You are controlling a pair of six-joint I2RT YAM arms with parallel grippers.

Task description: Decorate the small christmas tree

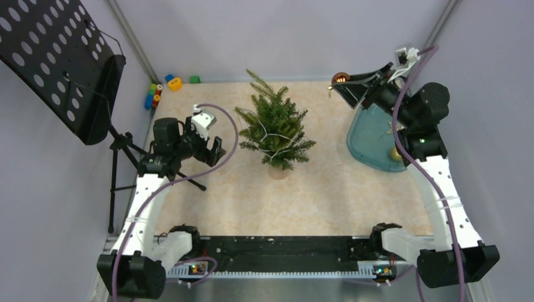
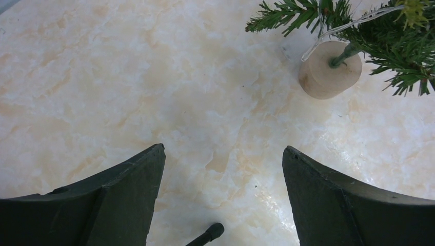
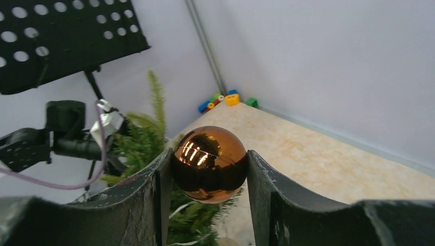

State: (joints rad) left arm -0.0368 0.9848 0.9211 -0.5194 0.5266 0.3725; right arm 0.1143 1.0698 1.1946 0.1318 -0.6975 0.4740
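Observation:
The small christmas tree stands mid-table on a round pale wooden base, with a white cord wound through its dark green branches. Its base and low branches also show in the left wrist view. My right gripper is raised at the far right, right of the tree, shut on a shiny copper ball ornament, which also shows in the top view. The tree lies left of the ball. My left gripper is open and empty, low over the table left of the tree; its fingers spread wide.
A teal translucent tray at the right holds a small gold ornament. Colourful toy blocks lie in the far left corner. A black perforated music stand on a tripod stands left of the table. Grey walls close the back.

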